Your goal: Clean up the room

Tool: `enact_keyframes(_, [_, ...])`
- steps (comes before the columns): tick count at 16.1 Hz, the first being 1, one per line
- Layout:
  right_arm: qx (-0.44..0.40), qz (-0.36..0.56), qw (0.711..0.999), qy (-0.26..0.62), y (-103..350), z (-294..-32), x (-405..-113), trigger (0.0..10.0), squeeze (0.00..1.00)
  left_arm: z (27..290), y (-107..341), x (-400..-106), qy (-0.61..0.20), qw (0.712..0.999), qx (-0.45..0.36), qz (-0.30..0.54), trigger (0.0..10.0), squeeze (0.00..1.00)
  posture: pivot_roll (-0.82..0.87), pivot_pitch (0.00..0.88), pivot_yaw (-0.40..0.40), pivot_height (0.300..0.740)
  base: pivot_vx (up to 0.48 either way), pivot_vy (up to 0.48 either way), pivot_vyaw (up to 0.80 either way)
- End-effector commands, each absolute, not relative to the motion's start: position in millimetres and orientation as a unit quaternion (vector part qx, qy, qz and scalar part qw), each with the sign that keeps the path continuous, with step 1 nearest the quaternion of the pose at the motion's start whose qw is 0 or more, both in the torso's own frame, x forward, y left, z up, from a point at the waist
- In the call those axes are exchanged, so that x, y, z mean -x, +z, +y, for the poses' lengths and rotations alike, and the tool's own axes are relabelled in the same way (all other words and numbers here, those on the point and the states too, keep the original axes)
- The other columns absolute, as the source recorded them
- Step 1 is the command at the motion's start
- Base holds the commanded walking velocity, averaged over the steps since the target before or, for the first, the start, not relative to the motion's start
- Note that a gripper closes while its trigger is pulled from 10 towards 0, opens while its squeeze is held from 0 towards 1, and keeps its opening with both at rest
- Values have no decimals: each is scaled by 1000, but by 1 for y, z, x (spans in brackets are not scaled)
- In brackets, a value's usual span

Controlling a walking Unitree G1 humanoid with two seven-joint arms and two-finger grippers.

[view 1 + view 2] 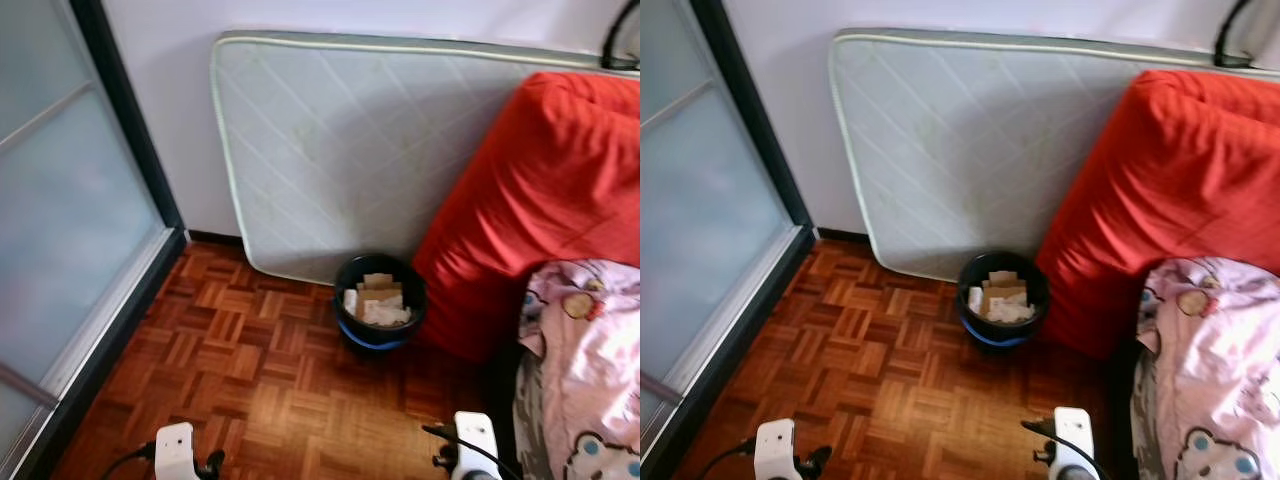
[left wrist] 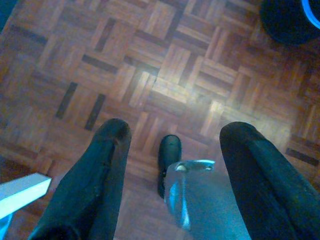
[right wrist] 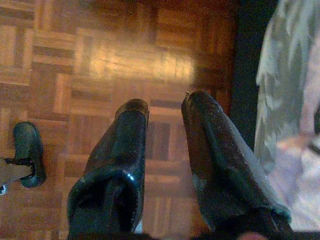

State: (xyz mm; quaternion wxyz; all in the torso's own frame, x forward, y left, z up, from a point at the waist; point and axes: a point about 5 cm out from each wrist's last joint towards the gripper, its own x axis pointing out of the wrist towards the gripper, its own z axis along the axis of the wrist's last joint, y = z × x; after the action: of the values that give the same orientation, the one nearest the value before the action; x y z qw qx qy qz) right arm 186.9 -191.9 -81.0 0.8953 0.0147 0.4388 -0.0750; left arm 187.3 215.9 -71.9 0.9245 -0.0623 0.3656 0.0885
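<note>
Left fingers [image 2: 102, 170] spread wide, nothing between them, just parquet floor [image 1: 250, 370] underneath. Right fingers [image 3: 120, 160] apart too, narrower gap, also empty. Left gripper [image 2: 172, 135] hangs low over the floor; the robot's foot [image 2: 168, 155] and a shiny leg part show between the fingers. Right gripper [image 3: 165, 107] hangs low too, close beside the pink blanket [image 3: 295, 125], not touching it as far as I can tell; a dark gap runs between floor and blanket. The other foot [image 3: 27, 152] shows off to one side there.

Head view: both wrists at the bottom edge, left wrist [image 1: 176, 450] and right wrist [image 1: 472, 440], cables attached.

Bin [image 1: 378, 300] is black with a blue band near the rim, upright on the floor straight ahead. It sits against the lower edge of the mattress [image 1: 350, 150] and just beside the red cushion [image 1: 540, 200]. Inside: paper and cardboard scraps [image 1: 378, 298], filling it near the rim. Can't tell what the pieces are exactly.

Mattress is grey, quilted, standing on edge against the white wall [image 1: 160, 110]. Red cushion leans on it at the right. Blanket has a cartoon print and lies at lower right, in front of the cushion.

Frosted glass door [image 1: 60, 220] with a dark frame runs along the left.
</note>
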Motion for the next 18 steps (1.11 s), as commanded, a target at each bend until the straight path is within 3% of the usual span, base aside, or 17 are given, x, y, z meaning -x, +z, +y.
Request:
enact_keyframes(1, [-29,441,892,-93,-83,-197,-182,10000,0,216,-75,-183,88,920,56,378,10000,0,66,110,-40,740,0,0,0])
enact_keyframes(7, [-64,440,885,-134,-83,-203,-180,10000,0,216,-74,-184,89,920,52,377,10000,0,78,125,-29,740,0,0,0])
enact_keyframes(11, [-71,439,885,-135,-83,-199,-183,10000,0,219,-73,-184,88,921,47,377,10000,0,74,126,-19,740,0,0,-800])
enact_keyframes(18, [-66,432,890,-130,-82,-196,-183,10000,0,219,-73,-186,88,922,46,375,10000,0,64,133,-24,740,0,0,0])
